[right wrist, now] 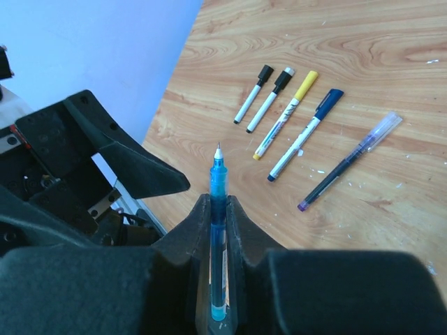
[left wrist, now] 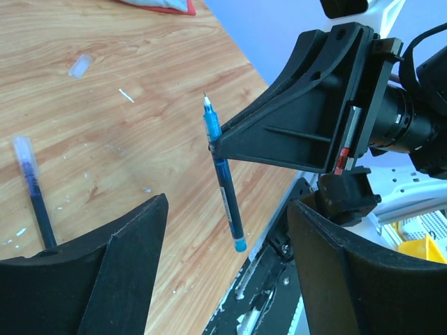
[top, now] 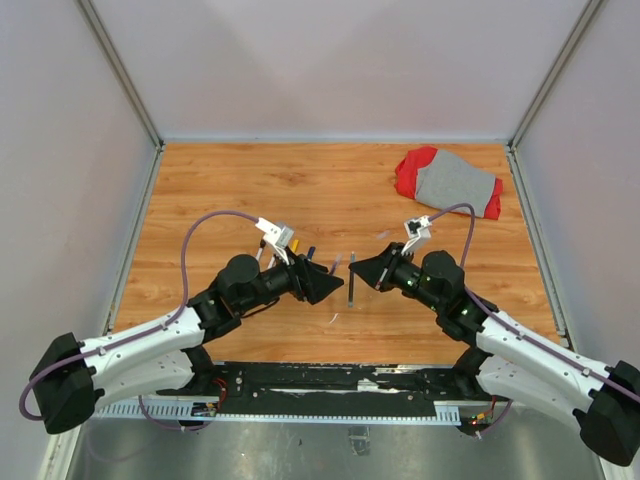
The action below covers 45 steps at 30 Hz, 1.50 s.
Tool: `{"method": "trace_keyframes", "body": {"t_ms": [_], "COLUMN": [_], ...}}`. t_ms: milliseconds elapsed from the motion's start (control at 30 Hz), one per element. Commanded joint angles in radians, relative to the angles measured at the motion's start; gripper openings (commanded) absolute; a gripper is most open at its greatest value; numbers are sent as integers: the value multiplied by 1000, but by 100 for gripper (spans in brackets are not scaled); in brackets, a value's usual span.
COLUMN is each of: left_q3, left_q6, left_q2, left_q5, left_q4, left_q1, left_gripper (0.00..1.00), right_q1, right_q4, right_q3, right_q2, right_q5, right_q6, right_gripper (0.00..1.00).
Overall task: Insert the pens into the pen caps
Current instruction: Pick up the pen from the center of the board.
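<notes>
Pinched the blue pen (right wrist: 218,183) in the right claw (top: 362,268), fingers closed tight on its barrel, bare needle tip sticking out past them; held it roughly level, clear of the desk (top: 250,190); spread the left claw (top: 330,285) wide, gripping nothing, fingertips just short of that pen, facing the right claw; saw five capped pens lying side by side on the desk ahead of the right claw: two black-capped markers (right wrist: 250,96), a yellow-capped pen (right wrist: 283,116), a blue-capped pen (right wrist: 302,136), a clear-capped dark pen (right wrist: 349,162); spotted a red-and-grey cloth (top: 450,182) far beyond the right claw.
</notes>
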Motion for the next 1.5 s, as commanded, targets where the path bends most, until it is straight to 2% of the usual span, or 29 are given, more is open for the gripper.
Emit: {"method": "trace_keyframes", "body": {"t_ms": [0, 300, 433, 833, 1000, 1100, 1267, 1467], "left_q3": [-19, -13, -13, 12, 22, 24, 34, 49], "left_q6": [-10, -2, -5, -21, -21, -22, -17, -2], "left_q2": [6, 34, 55, 133, 137, 135, 139, 135], "left_q5": [13, 51, 53, 67, 60, 54, 46, 22], "left_q4": [75, 108, 117, 169, 169, 166, 144, 103], "left_q1": [-14, -23, -31, -58, -60, -59, -59, -59], "left_gripper": [74, 73, 70, 43, 35, 28, 12, 1], "right_q1": [39, 54, 60, 77, 83, 85, 88, 88], "right_q4": [101, 134, 163, 193, 201, 201, 203, 193], "right_q3": [-6, 0, -11, -20, -21, -22, -28, -26], "right_q2": [1, 13, 6, 2, 8, 13, 17, 9], "right_q5": [91, 104, 111, 125, 123, 122, 125, 130], "right_q6": [54, 71, 95, 100, 101, 99, 93, 62], "right_gripper": [1, 1, 1, 1, 1, 1, 1, 4]}}
